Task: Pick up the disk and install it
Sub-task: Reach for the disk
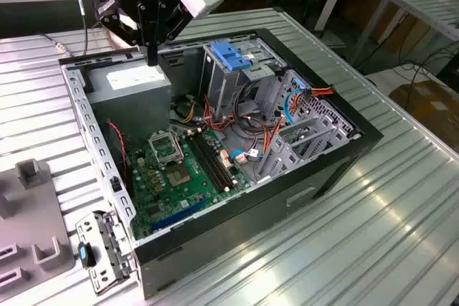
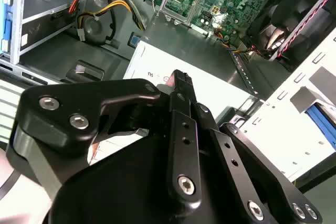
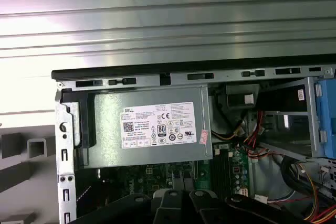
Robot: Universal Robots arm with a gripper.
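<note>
The disk is out of view. My gripper hangs over the back corner of the open computer case, on the exterior view's left. Its black fingers are closed together with nothing between them. They point down at the grey box with a white sticker, a little above its top. In the second wrist view the gripper tapers to one narrow tip over that white sticker. The first wrist view looks straight down on the grey box.
A silver cage with a wide blue handle stands at the case's far side. The green motherboard and loose coloured cables lie inside. A grey fixture sits on the ribbed metal table at the exterior view's left.
</note>
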